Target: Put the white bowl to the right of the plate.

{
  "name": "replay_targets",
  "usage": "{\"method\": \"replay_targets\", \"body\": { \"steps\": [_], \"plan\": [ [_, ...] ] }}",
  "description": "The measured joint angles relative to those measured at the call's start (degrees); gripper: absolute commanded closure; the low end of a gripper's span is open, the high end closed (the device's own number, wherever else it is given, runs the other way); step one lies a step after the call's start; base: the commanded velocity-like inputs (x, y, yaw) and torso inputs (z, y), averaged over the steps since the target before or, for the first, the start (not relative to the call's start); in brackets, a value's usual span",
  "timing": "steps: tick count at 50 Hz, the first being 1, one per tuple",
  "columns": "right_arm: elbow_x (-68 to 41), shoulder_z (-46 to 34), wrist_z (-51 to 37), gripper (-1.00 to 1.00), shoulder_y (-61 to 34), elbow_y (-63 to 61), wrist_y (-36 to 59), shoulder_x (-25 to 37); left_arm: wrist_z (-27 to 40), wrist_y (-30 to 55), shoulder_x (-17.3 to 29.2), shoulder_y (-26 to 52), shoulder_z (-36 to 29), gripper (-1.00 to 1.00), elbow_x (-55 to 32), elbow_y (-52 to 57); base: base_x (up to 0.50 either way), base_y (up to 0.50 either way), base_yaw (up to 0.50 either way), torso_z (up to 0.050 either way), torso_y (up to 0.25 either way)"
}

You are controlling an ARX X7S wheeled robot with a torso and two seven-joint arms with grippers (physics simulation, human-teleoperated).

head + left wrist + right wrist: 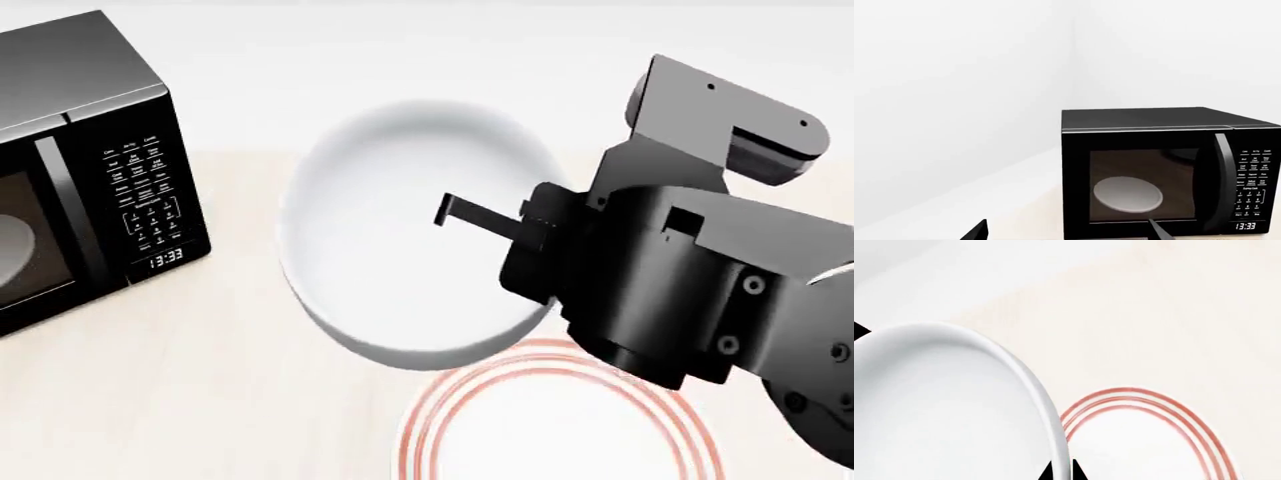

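I have the white bowl [400, 250] pinched by its rim in my right claw [1059, 471], raised off the surface [160, 400] and overlapping the far-left edge of the plate [561, 430] in the head view. The microwave [80, 170] stands left of the bowl. My left claw [1067, 232] faces that microwave with fingers spread.

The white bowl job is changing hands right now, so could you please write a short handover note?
Right gripper: shut on the white bowl's rim, bowl looks lifted off the table.
Left gripper: only its fingertips show, holding nothing; state unclear.
The plate lies on the table, near the robot; the bowl hangs behind it, partly over its rim.
Done: bowl grasped.
Left: carry it to the plate's right, set it down, release.
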State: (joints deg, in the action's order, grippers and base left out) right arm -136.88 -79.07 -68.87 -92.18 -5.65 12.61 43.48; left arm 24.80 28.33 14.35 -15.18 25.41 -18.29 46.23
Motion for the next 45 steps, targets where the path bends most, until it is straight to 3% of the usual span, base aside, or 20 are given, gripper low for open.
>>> {"method": "replay_targets", "body": {
  "steps": [45],
  "plan": [
    [-3.99,1.41,6.67,1.00,3.53,11.48,3.22,21.43,2.18,1.32,1.32,1.52,-3.78,-1.00,1.91,-1.45,0.00,0.00,0.00,0.000,0.000]
  ]
}}
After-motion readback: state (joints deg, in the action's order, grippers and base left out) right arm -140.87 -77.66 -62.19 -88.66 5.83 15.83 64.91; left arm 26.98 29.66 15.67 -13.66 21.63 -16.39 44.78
